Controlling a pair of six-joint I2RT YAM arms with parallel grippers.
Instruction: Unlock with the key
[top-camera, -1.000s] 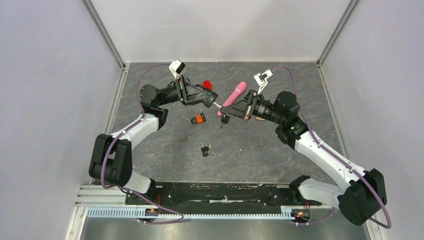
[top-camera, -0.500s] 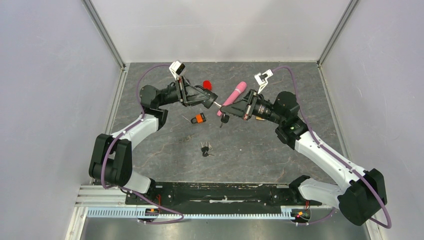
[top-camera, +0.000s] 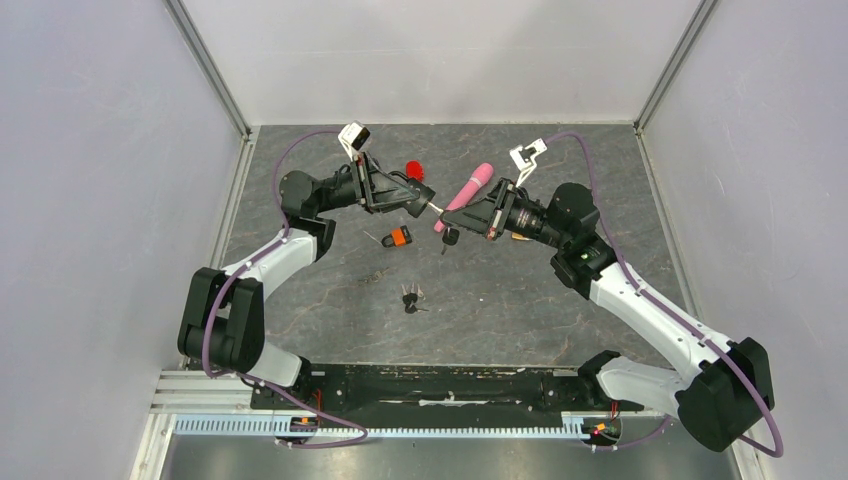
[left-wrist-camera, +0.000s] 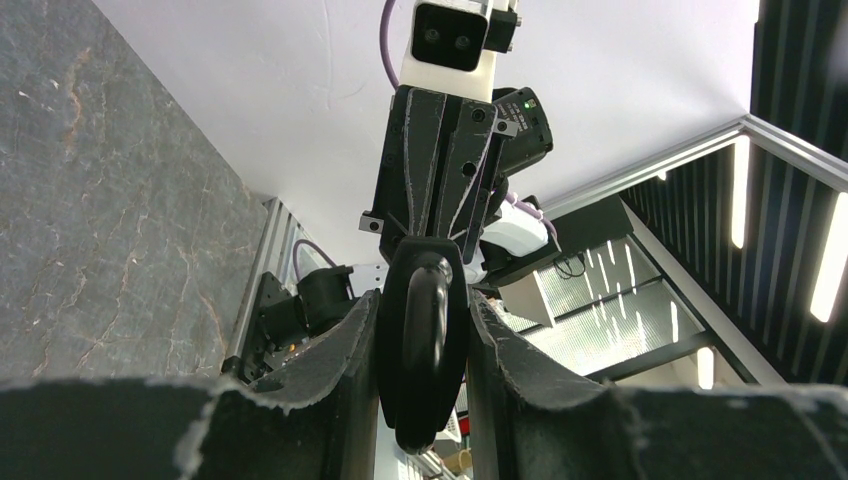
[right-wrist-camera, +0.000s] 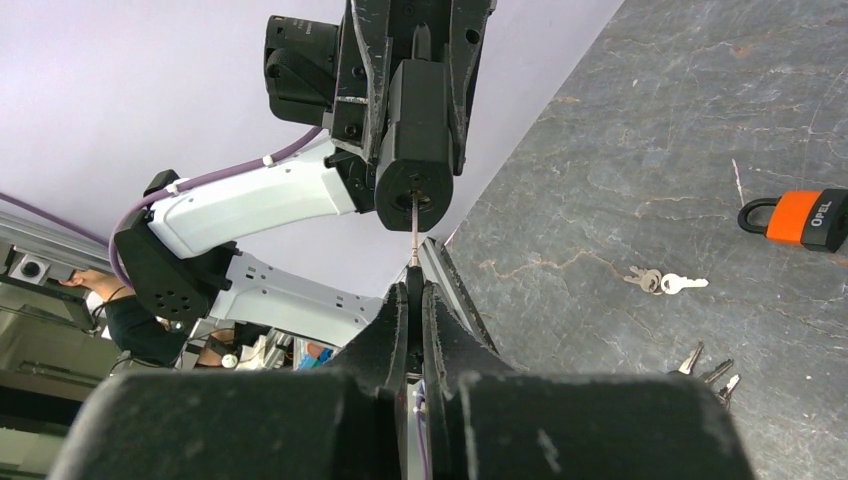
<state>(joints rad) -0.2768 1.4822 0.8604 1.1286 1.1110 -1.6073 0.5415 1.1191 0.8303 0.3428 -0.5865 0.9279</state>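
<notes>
While left end effector (left-wrist-camera: 422, 312) clamps black padlock (right-wrist-camera: 415, 150) above bench (top-camera: 520, 300) and right end effector (right-wrist-camera: 413, 296) pinches key (right-wrist-camera: 412, 228), tip at keyhole (right-wrist-camera: 413, 196), we keep shaft coaxial; seat fully; then twist gently.

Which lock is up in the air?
The black lock, held in the left tool with a key poked into it. The orange lock just lies on the table.
</notes>
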